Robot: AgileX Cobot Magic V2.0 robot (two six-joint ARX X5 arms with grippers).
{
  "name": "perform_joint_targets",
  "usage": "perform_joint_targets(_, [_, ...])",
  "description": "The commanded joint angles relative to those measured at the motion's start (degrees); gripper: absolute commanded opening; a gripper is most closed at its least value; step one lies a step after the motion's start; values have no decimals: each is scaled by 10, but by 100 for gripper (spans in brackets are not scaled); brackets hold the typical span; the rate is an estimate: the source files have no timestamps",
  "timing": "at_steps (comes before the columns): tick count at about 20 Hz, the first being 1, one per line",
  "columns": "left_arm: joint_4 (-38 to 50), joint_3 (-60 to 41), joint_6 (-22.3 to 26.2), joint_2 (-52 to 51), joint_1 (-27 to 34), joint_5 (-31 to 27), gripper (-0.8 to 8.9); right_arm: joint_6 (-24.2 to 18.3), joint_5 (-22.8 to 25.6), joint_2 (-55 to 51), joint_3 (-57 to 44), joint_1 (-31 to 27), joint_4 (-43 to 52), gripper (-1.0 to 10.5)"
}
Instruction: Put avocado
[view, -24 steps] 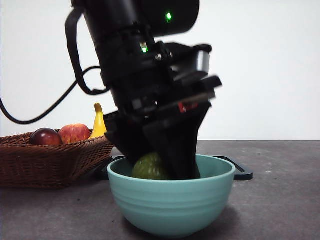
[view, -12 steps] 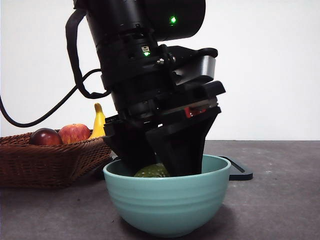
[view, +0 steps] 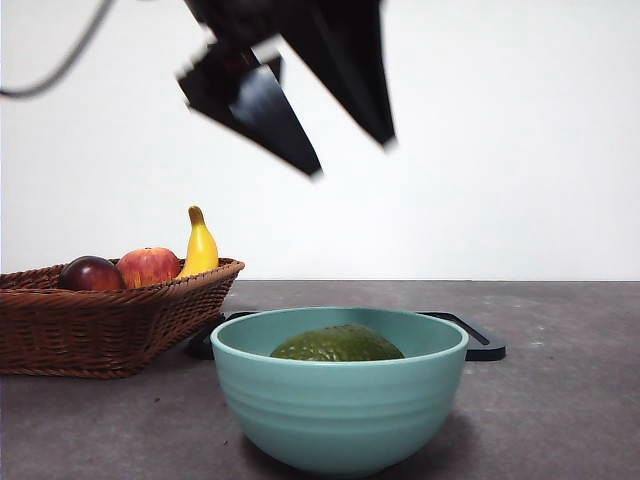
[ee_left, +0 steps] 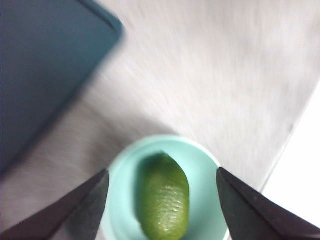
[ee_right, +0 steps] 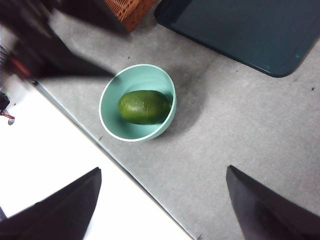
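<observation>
The dark-green avocado (view: 337, 344) lies on its side in a teal bowl (view: 340, 400) at the front middle of the table. It also shows in the left wrist view (ee_left: 164, 197) and the right wrist view (ee_right: 144, 107). My left gripper (view: 352, 158) is open and empty, high above the bowl, and blurred. In its own view the gripper (ee_left: 162, 192) stands with its jaws wide apart on either side of the bowl (ee_left: 200, 170). My right gripper (ee_right: 162, 200) is open and empty, high over the table beside the bowl (ee_right: 112, 120).
A wicker basket (view: 110, 320) at the left holds a dark red fruit (view: 91, 273), a red-yellow apple (view: 148, 266) and a banana (view: 200, 245). A dark flat tray (view: 480, 342) lies behind the bowl. The table edge runs near the bowl (ee_right: 125, 170).
My left gripper let go of the avocado and rose out of the bowl, up to the top of the front view. The avocado now lies free in the bowl.
</observation>
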Motion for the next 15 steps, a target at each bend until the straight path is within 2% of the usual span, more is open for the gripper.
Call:
perform_joint_targets(1, [-6,12,-15,-42,18,-2,347,6,0,4,10,3,4,400])
perform_joint_targets(7, [-45,2,-16,-141,111,7,344,6,0,21,10,3,10,400])
perform_joint_targets(12, [-48,-91,-26,-218,171,68,343,6,-1,66,10,3,47,399])
perform_joint_targets(15, [-48,-153,-31,-259,179,124,342,9,-1,106,10,13,70,399])
